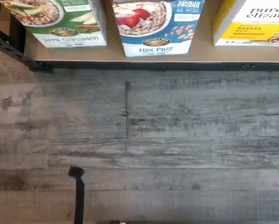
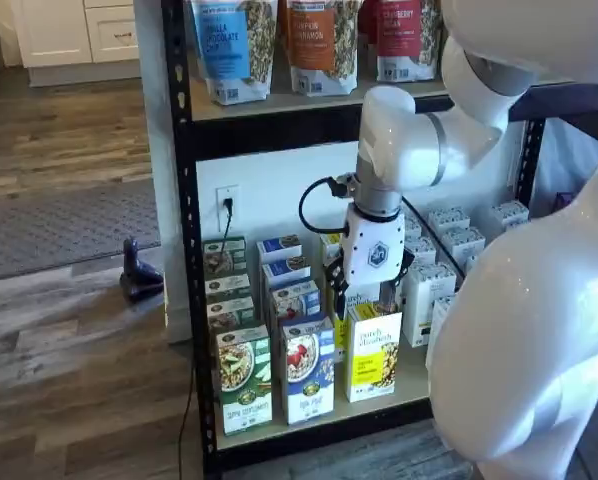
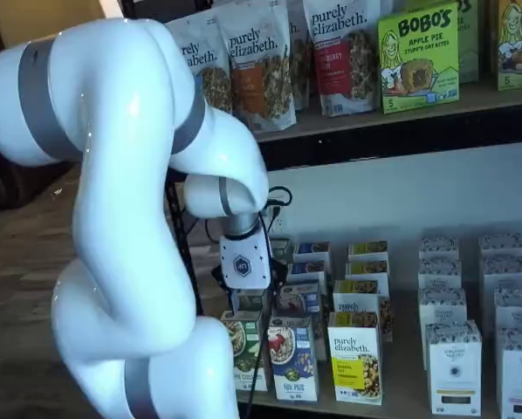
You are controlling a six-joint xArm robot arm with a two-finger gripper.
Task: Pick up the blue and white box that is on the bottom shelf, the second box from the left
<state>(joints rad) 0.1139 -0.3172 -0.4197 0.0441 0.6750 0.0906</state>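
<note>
Wide-open end effector [image 2: 367, 292] hovers before the upright blue and white cereal box [image 2: 307, 368]; approach step, next descend and advance.

Blue and white box [image 1: 156, 29]: blue top, white base, red berries pictured. Neighbouring boxes: green-and-white [image 1: 60, 21], yellow-and-white [image 1: 254, 23]. Bottom shelf [image 1: 200, 52]: pale tan, apparently black-railed.

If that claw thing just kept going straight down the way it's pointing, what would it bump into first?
Probably the wooden floor. The wrist view looks down on bare floor in front of the bottom shelf, with the blue and white box just beyond. The gripper hangs above; depth is hard to judge.
</note>
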